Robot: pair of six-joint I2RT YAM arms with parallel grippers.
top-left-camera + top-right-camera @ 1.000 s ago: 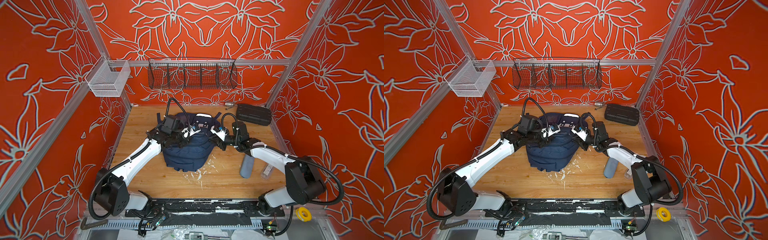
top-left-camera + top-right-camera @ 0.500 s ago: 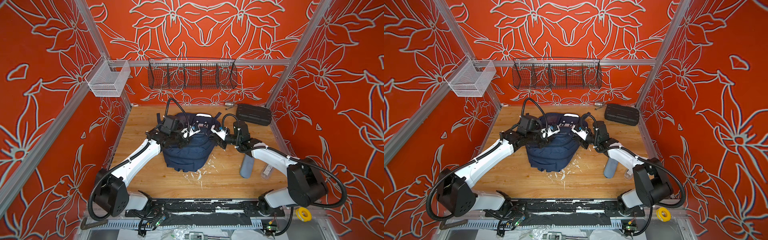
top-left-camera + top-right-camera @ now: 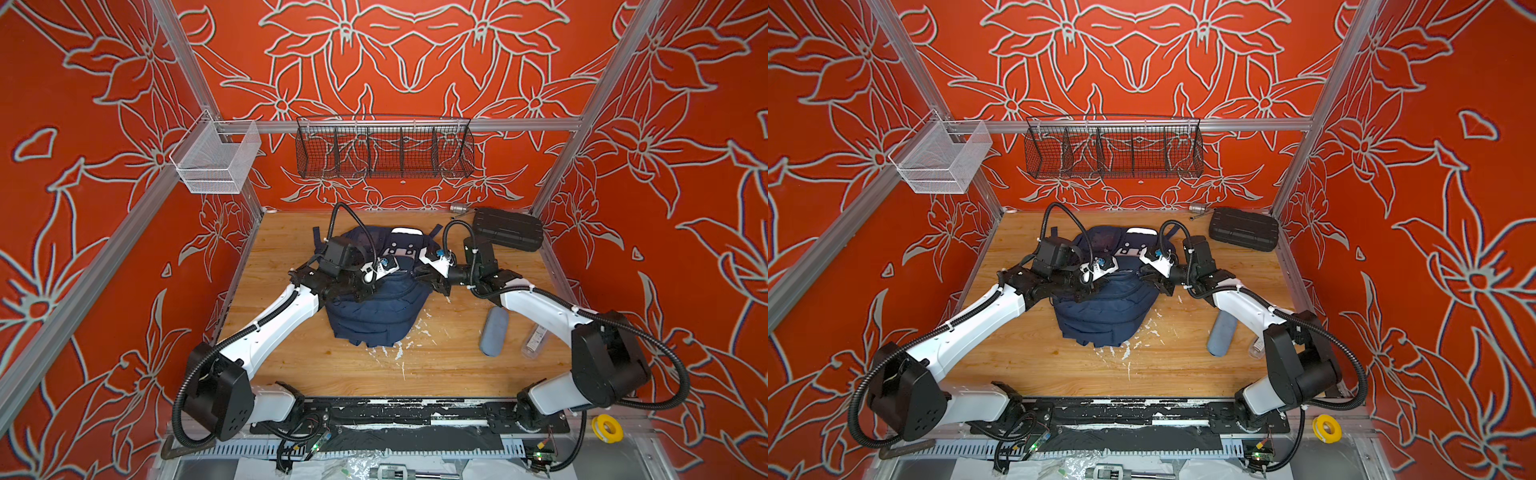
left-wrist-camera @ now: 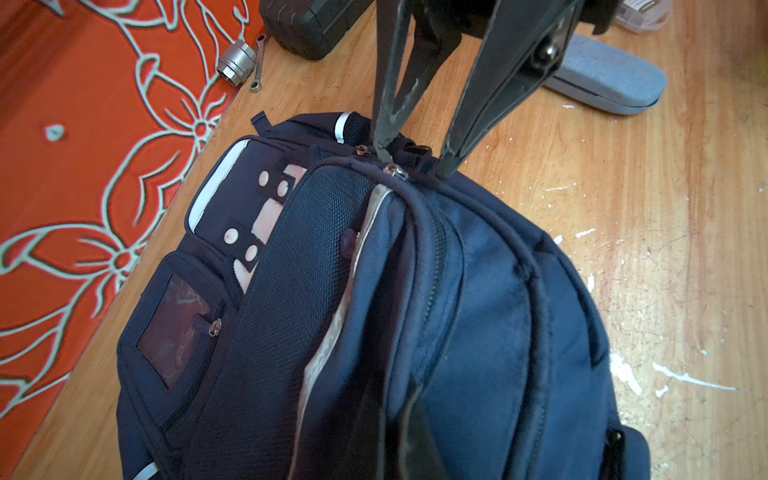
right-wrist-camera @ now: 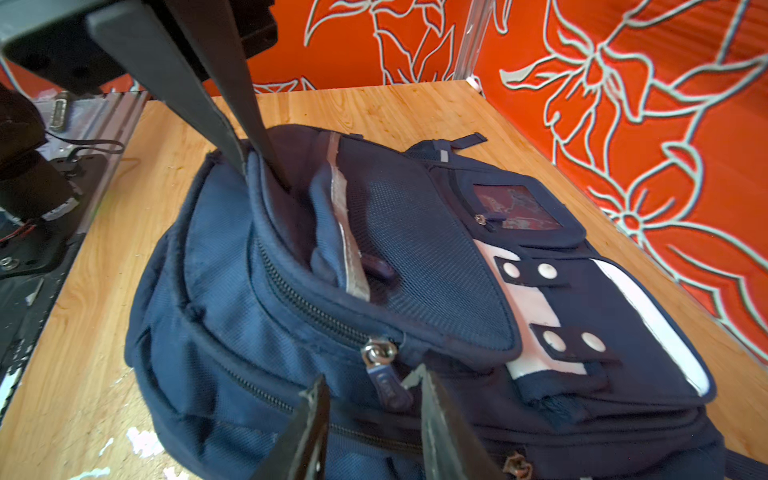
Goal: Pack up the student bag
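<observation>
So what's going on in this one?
Two robot arms are working on the student bag lying on the wooden table. The left hand is shut on the bag's fabric at a pocket rim. The right hand is open, its jaws either side of a zip pull, not gripping it. A grey case lies on the table, not packed.

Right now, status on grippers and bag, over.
Left gripper shut, pinching student bag rim. Right gripper open, straddling zip pull. Grey case lies apart from bag.
</observation>
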